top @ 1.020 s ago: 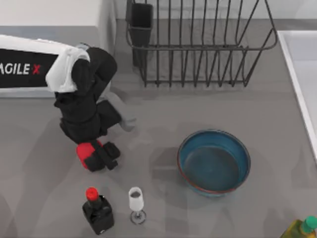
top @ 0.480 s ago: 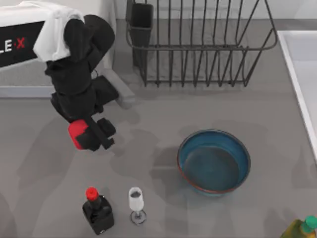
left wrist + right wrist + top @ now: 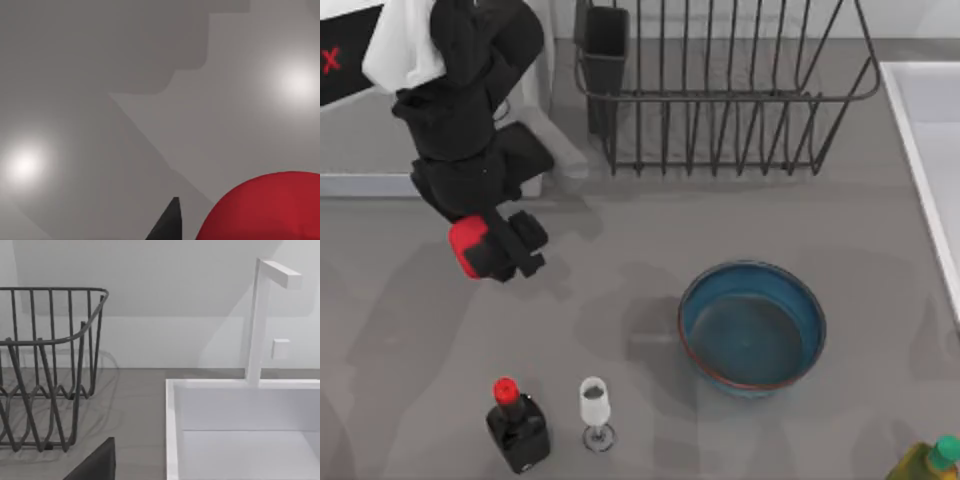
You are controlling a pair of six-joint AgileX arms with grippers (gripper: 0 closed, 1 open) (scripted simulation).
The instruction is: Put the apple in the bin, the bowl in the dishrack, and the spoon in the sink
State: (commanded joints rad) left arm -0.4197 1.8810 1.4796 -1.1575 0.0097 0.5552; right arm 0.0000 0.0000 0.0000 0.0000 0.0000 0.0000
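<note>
dishrack [image 3: 720, 90]: black wire rack at the back of the table, taken as landmark; empty, so it looked ready for the bowl.
sink [image 3: 930, 160]: pale basin just right of the dishrack; right wrist view showed its rim and a white faucet [image 3: 260, 320] above it; no spoon seen in it.
left arm: reached in from the left of the dishrack, bent down over the table.
bowl [image 3: 752, 325]: blue, upright on the table in front of the dishrack, well apart from it; untouched.
left gripper [image 3: 492, 247]: front-left of the dishrack, fingers closed around the apple, apparently lifted off the table, probably for carrying to a bin.
apple [image 3: 468, 245]: red, clamped in the left gripper; left wrist view showed it [image 3: 265, 207] close up over bare table.
bottle [image 3: 518, 425]: black with red cap, far front-left of the dishrack, likely clear of the carry path.
wine glass [image 3: 595, 410]: just beside the bottle, upright.
green-capped bottle [image 3: 930, 462]: front-right corner, well away from the dishrack.
right gripper: near the sink by its own view; finger state cannot be told.
</note>
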